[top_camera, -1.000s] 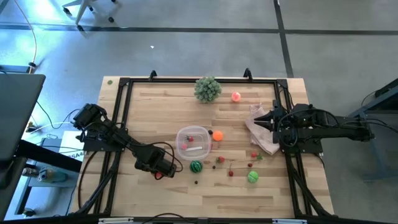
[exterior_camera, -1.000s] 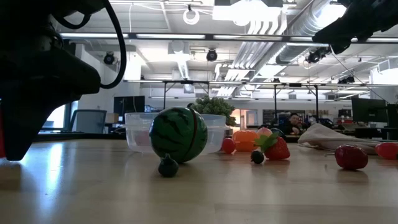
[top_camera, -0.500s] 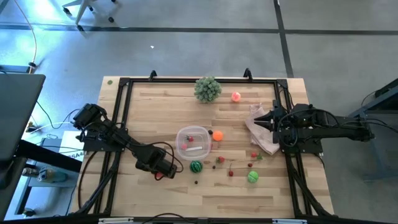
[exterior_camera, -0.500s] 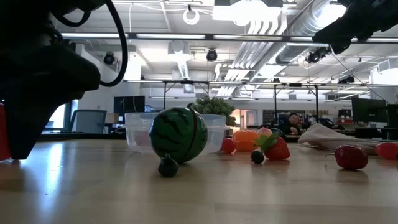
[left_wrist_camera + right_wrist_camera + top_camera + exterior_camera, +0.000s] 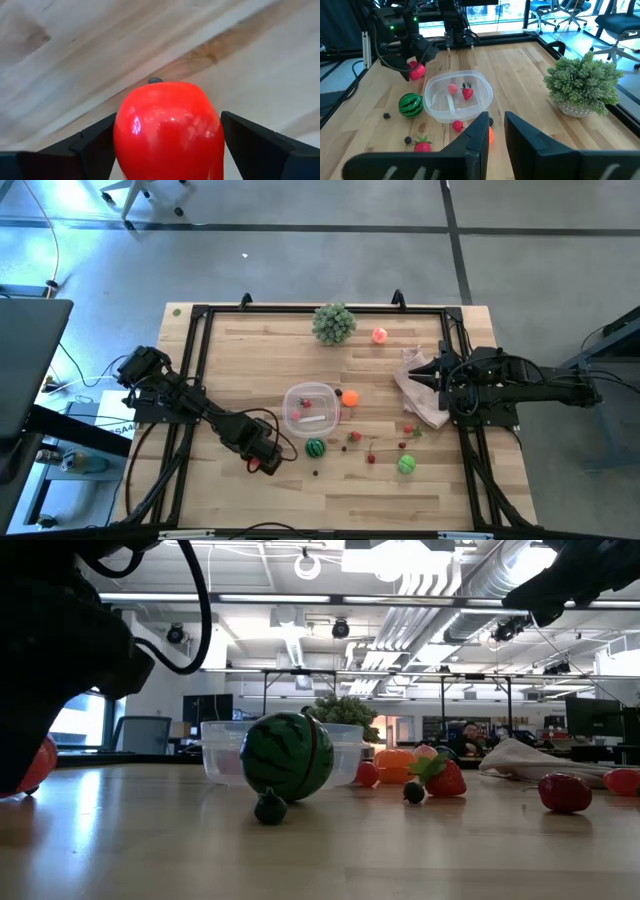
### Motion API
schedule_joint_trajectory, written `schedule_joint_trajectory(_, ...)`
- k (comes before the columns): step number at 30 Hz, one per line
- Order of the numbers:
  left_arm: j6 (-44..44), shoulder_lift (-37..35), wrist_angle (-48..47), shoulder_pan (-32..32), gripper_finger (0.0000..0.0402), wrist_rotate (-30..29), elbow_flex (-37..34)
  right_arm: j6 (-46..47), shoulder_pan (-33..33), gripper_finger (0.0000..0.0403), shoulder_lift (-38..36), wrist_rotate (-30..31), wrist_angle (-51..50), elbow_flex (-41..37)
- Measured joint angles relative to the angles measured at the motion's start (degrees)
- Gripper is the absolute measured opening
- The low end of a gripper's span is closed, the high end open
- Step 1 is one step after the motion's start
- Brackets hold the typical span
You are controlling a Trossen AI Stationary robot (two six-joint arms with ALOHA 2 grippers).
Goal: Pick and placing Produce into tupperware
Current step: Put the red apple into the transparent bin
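Observation:
My left gripper (image 5: 260, 463) is near the table's front, left of the striped green ball (image 5: 315, 448), and is shut on a red ball (image 5: 167, 125). The clear tupperware (image 5: 310, 408) stands on the table just beyond them, with a pink ball (image 5: 451, 88) and a strawberry (image 5: 467, 92) inside. An orange ball (image 5: 350, 396), a green ball (image 5: 406, 465), a pink-red ball (image 5: 380, 335) and small berries lie on the wood. My right gripper (image 5: 428, 370) waits open at the table's right side, above the pinkish bag (image 5: 420, 400). My left gripper pinches the red ball between its two fingers (image 5: 95, 145), one on each side (image 5: 120, 140). The fingers slant down at it from the table's left. In the low view the red ball (image 5: 38, 762) rests on the tabletop.
A bushy pale-green potted plant stands near the far edge. A black frame (image 5: 200, 315) runs round the table. A dark berry (image 5: 269, 807) lies in front of the striped green ball (image 5: 287, 757). Bare wood shows at the table's far left and along its near edge.
My left gripper, still shut on the red ball, has shifted a little toward the table's right. In the low view the ball has come in from the picture's left edge.

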Motion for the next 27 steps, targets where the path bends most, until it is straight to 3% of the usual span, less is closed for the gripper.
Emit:
schedule_joint_trajectory(7, 9.11, 0.0, -0.42, 0.0, 0.035, 0.21, 0.09, -0.02, 0.0, 0.0052, 0.02, 0.02, 0.0, 0.0)
schedule_joint_trajectory(27, 28.56, 0.08, -1.76, 0.0, 0.0342, -0.86, 0.04, 0.0, 0.01, 0.0052, 0.02, 0.01, -0.01, 0.0)
